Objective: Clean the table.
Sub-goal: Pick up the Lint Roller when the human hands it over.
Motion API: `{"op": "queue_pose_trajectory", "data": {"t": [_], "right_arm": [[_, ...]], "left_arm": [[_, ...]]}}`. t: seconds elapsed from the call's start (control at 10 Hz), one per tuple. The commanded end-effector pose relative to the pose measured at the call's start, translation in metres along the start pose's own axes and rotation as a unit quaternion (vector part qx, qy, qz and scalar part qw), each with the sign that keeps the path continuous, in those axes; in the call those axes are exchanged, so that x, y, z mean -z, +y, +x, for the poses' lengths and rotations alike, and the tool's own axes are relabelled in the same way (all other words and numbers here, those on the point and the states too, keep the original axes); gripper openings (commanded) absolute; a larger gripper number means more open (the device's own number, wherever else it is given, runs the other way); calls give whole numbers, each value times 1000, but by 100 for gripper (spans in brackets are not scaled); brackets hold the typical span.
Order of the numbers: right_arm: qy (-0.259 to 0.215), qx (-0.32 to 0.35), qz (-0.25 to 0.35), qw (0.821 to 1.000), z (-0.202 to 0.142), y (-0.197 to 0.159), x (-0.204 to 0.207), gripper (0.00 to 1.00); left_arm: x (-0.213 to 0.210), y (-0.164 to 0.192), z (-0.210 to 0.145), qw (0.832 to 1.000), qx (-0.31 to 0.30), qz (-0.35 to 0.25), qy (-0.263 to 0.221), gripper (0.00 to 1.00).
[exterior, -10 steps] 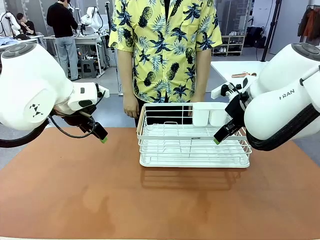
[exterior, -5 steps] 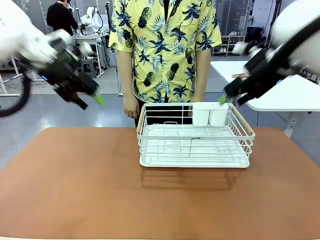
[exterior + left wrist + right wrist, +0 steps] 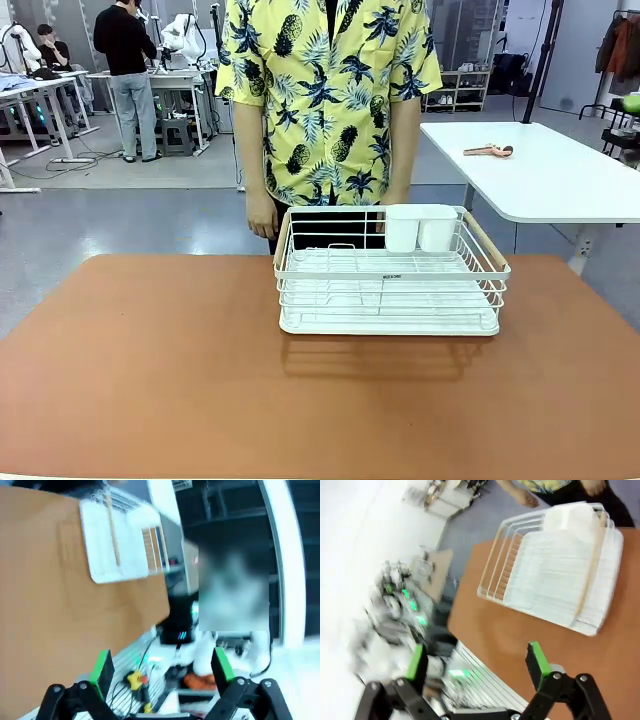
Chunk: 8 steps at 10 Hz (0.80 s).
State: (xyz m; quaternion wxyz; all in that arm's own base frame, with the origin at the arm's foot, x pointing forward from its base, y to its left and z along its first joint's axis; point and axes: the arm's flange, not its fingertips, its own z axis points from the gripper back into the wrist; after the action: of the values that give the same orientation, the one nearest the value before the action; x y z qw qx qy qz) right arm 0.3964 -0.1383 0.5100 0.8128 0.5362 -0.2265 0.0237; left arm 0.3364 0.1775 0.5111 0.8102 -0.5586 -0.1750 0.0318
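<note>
across the front view, the terracotta bench (image 3: 150,380) spans the foreground from edge to edge. a white wire dish rack (image 3: 390,324) stands on it, right of centre and toward the far side, with 2 white containers (image 3: 420,228) side by side in its rear right corner. a person (image 3: 330,100) in a yellow pineapple-print shirt stands just behind the rack, 1 hand (image 3: 262,212) hanging near its rear left corner. a white bench (image 3: 540,180) farther right carries a small brown object (image 3: 489,151).

left wrist view (blurred): the left tool (image 3: 163,666) is well clear of the terracotta bench, its 2 green pads (image 3: 103,667) spread wide; the rack lies far off at upper left.

right wrist view: the right tool (image 3: 476,660) likewise has its pads wide apart, high over the terracotta bench, with the rack toward upper right.
</note>
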Motion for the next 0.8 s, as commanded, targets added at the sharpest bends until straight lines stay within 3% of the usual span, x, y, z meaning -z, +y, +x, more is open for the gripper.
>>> {"op": "queue_pose_trajectory", "data": {"t": [0.0, 0.2, 0.4, 0.5, 0.7], "right_arm": [[-49, 58, -10, 997, 4, -42, -12, 100], [-68, 92, -26, 993, -7, -65, -30, 100], [-52, 81, -36, 995, -6, -68, -19, 100], [-68, 110, -28, 991, -13, -85, -40, 100], [-68, 110, -28, 991, -13, -85, -40, 100]], "left_arm": [[-21, 39, -6, 996, -47, -9, -74, 100], [-46, 61, -14, 990, -89, 3, -106, 100], [-36, 57, -6, 992, -83, 19, -90, 100], [-59, 73, -18, 989, -102, 9, -106, 100], [-59, 73, -18, 989, -102, 9, -106, 100]]}}
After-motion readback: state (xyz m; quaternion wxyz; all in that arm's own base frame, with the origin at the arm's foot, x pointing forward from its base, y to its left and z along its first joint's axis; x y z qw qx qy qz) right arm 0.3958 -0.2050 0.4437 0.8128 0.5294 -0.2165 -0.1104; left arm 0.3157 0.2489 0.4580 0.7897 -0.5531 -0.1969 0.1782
